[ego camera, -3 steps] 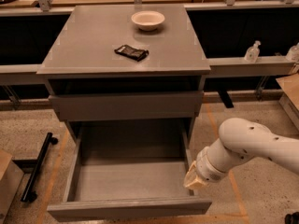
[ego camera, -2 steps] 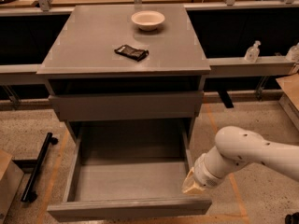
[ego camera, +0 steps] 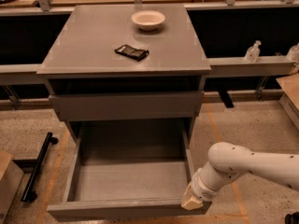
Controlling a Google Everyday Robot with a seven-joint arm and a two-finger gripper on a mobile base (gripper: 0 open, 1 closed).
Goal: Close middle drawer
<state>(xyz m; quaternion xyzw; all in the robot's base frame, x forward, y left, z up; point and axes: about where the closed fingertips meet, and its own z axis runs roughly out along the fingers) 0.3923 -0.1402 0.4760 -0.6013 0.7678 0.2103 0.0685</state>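
Observation:
The middle drawer [ego camera: 112,209] is pulled far out of the grey cabinet [ego camera: 126,41], its grey box interior open and empty. The drawer front nearest the tabletop [ego camera: 126,105] sits above it, slightly out from the cabinet face. The lowest drawer is hidden under the open one. My gripper [ego camera: 190,201], a cream tip on the white arm [ego camera: 247,164], is at the right front corner of the middle drawer, against the end of its front panel.
A white bowl [ego camera: 148,19] and a dark packet [ego camera: 131,52] lie on the cabinet top. A sanitizer bottle [ego camera: 252,52] stands on the right ledge. A black bar [ego camera: 37,164] lies on the floor at the left, beside a wooden box [ego camera: 5,181].
My gripper has moved down and toward the front, from beside the drawer's right wall to its front right corner. The drawer has not visibly moved.

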